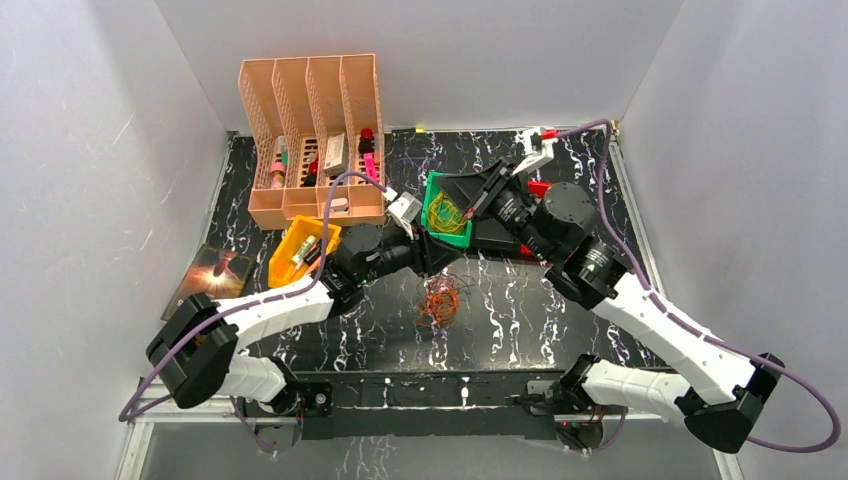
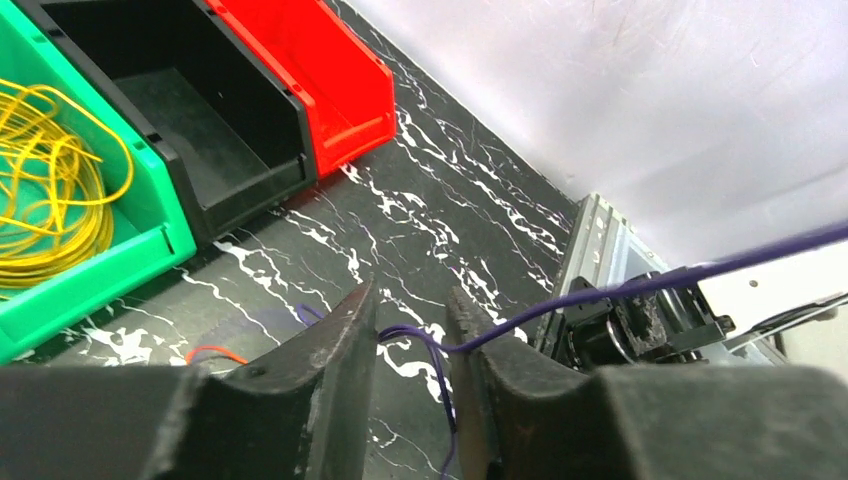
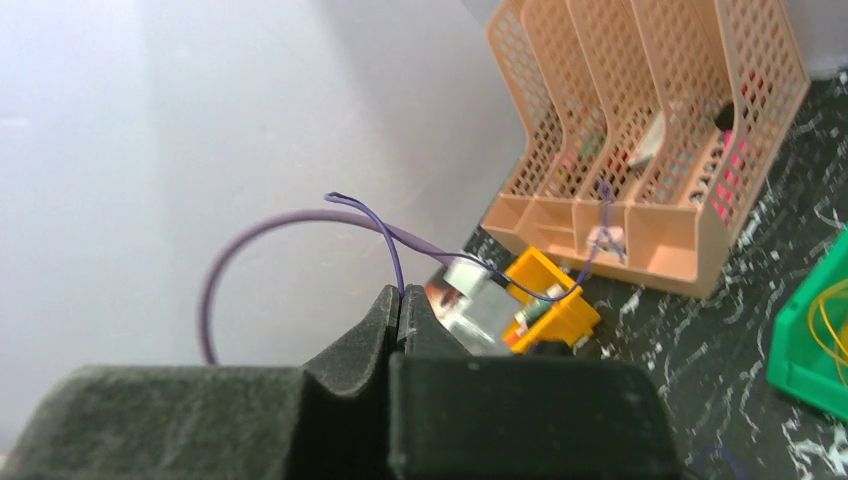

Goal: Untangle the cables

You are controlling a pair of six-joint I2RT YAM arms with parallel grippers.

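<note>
Cables [image 1: 438, 300] on table [image 1: 520, 320], before bin [image 1: 448, 238] with coil [image 1: 447, 213]; rack [image 1: 312, 140] behind-left.

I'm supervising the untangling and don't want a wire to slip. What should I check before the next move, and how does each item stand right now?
1. Right gripper is clamped on the purple wire: ok, the wire comes out from between its closed fingers.
2. Purple wire runs between the fingers of the left gripper: ok.
3. Left gripper is shut on that wire: not ok, its jaws stand apart.
4. Purple wire is free of the orange bundle on the table: cannot tell, it is too thin to trace in the top view.
5. Yellow wire lies inside the green bin: ok.
</note>
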